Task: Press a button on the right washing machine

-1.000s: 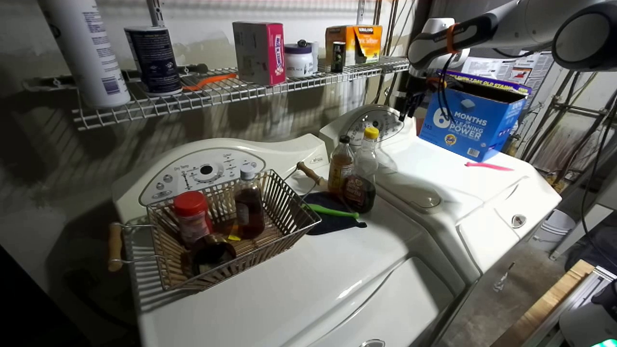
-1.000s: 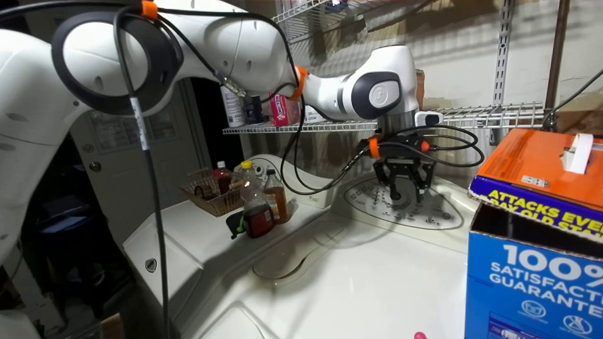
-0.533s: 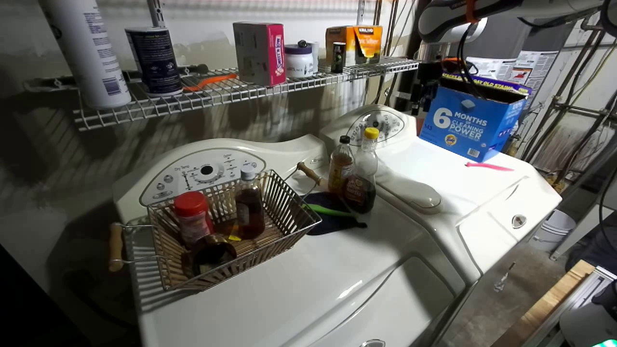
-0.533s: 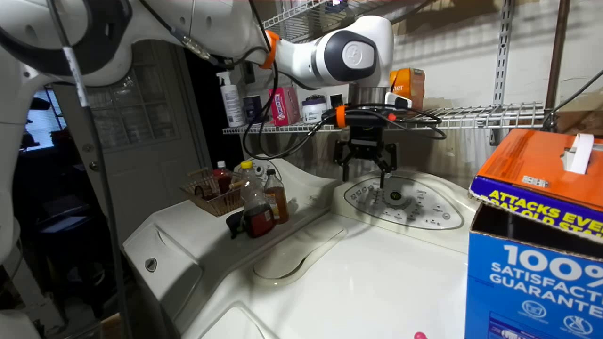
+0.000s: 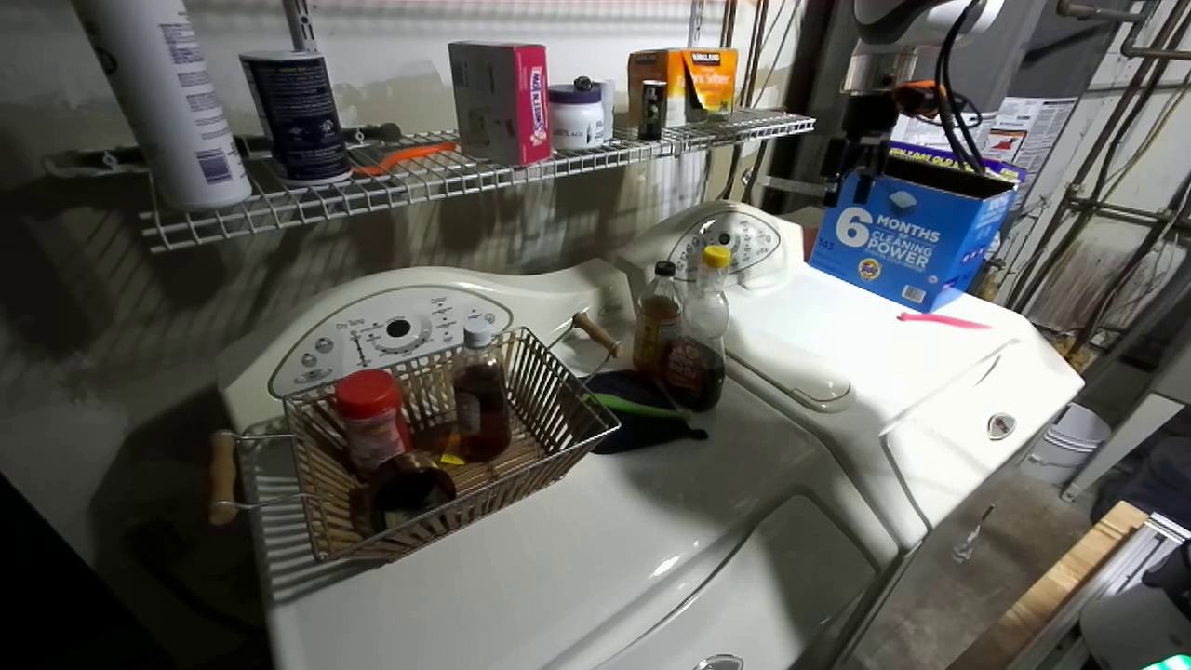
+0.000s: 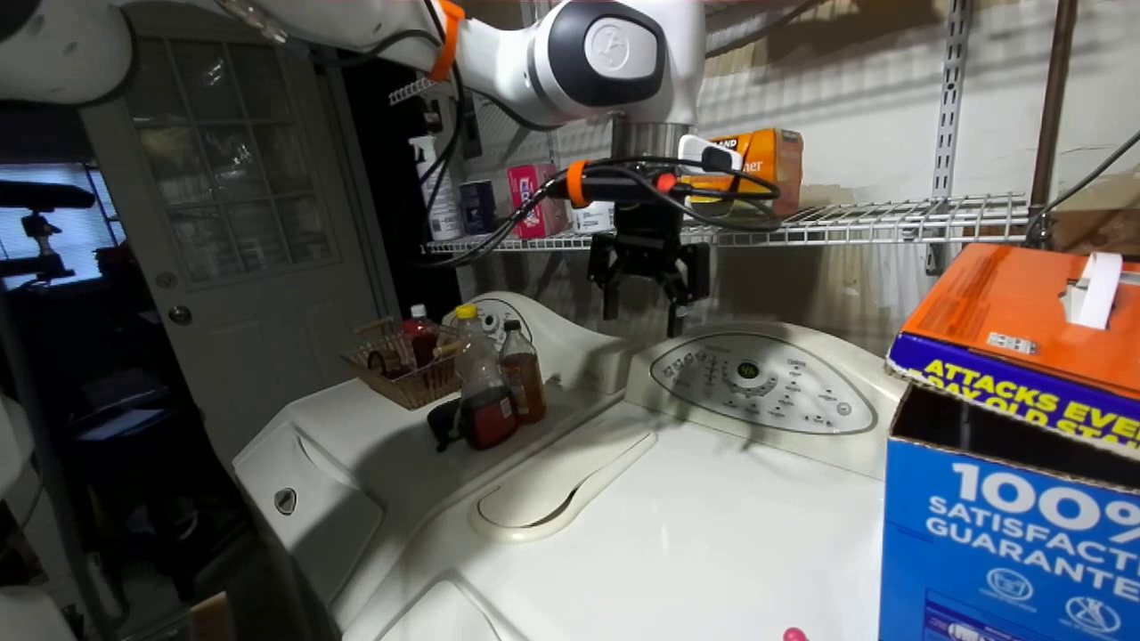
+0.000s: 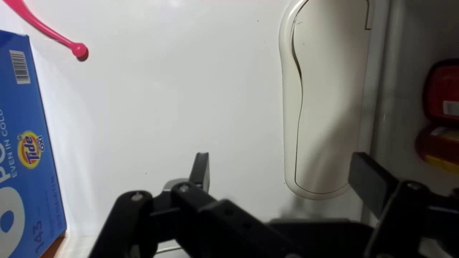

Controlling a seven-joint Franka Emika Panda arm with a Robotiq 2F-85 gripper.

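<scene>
The right washing machine is a white glossy top-loader with a broad lid [image 6: 712,507]; the lid also shows in an exterior view [image 5: 865,344]. Its oval control panel, with a round dial and small buttons, stands at the back in both exterior views [image 6: 802,392] [image 5: 744,237]. My gripper [image 6: 643,319] is open and empty. It hangs fingers-down above the washer, in the air and apart from the panel. It also shows in an exterior view [image 5: 847,191] before the blue box. In the wrist view the two fingers [image 7: 281,163] are wide apart over the white lid; the panel is out of that view.
A blue detergent box [image 6: 1006,534] stands on the washer beside the panel. A pink utensil [image 5: 944,321] lies on the lid. Two bottles [image 5: 693,368] and a wire basket [image 5: 456,447] stand on the neighbouring machine. A wire shelf [image 5: 400,191] runs above.
The arm has lifted my gripper up and away from the panel, where it was close in front of the dial. It has moved sideways, clearing the view of the panel in both exterior views.
</scene>
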